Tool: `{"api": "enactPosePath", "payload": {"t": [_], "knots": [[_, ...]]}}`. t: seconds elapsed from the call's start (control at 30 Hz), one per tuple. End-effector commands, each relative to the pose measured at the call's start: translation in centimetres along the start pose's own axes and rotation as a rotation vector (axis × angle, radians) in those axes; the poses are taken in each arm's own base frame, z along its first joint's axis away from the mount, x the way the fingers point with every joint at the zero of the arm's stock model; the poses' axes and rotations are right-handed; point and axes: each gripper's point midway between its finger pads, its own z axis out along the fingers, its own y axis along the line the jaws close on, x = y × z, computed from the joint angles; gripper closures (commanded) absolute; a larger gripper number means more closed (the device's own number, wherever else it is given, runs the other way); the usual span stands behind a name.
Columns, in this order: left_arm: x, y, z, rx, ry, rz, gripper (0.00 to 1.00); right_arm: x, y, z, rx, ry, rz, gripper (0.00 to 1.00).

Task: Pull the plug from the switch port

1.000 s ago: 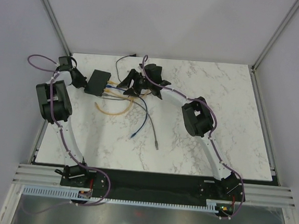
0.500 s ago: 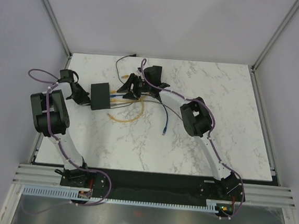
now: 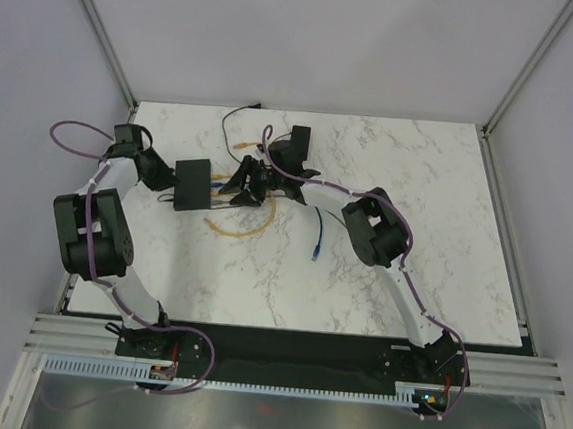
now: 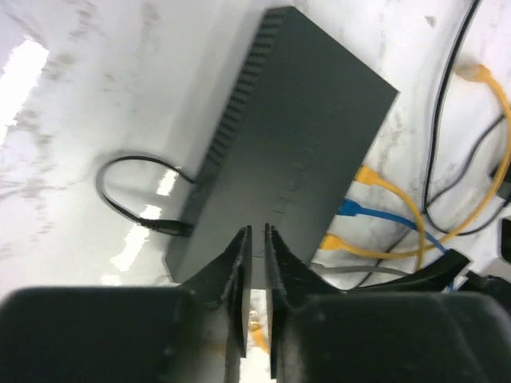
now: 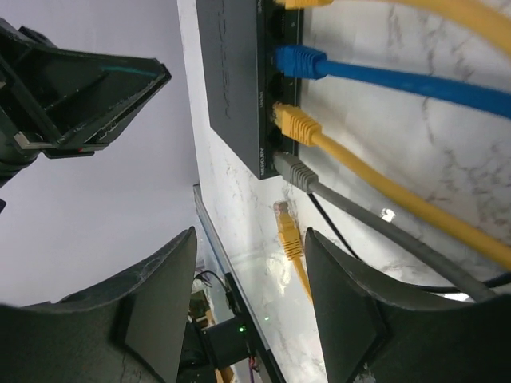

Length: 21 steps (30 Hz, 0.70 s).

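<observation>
The flat black switch box (image 3: 192,183) lies at the left of the marble table; it also shows in the left wrist view (image 4: 295,144). Its port edge (image 5: 275,88) holds a yellow plug at the top, a blue plug (image 5: 299,61), a second yellow plug (image 5: 291,124) and a grey plug (image 5: 295,169). My left gripper (image 3: 162,172) (image 4: 257,235) is shut, empty, its tips over the box's near end. My right gripper (image 3: 245,182) (image 5: 251,263) is open and empty, just short of the plugs, its jaws either side of the grey plug's line.
A loose yellow plug (image 5: 287,231) lies on the table below the ports. Yellow, blue and grey cables (image 3: 267,208) trail right of the box, and a blue-tipped end (image 3: 315,252) lies mid-table. A thin black cord (image 4: 136,219) enters the box's opposite end. The table's left edge is close.
The switch box has shifted and turned toward the near side. My left gripper moved with it, to its left end. My right gripper came toward the near side. The loose cables swung right.
</observation>
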Motion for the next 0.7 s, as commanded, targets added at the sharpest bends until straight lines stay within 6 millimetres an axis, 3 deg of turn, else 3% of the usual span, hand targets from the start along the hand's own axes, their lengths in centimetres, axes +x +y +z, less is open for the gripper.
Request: {"api": "enactPosePath", "payload": {"t": [0.0,0.13,0.3,0.47,0.67], "knots": [[0.9,-3.4,0.9,0.133,0.029,-0.010,0.78,1.4,4.7,0.0,-0.098,-0.004,-0.034,0.36],[3.2,-4.0,1.9,0.167,0.098,-0.001,0.78,1.4,5.6,1.0,-0.121,-0.018,-0.025,0.39],[4.3,-3.6,2.6,0.152,0.126,-0.018,0.79,0.5,4.0,2.0,-0.096,-0.057,-0.021,0.47],[5.1,-3.3,3.0,0.141,0.149,-0.043,0.79,0.8,2.6,3.1,-0.089,-0.079,-0.003,0.62],[6.2,-2.2,2.9,0.110,0.165,-0.049,0.79,0.5,1.3,3.6,-0.067,-0.124,0.019,0.63]]}}
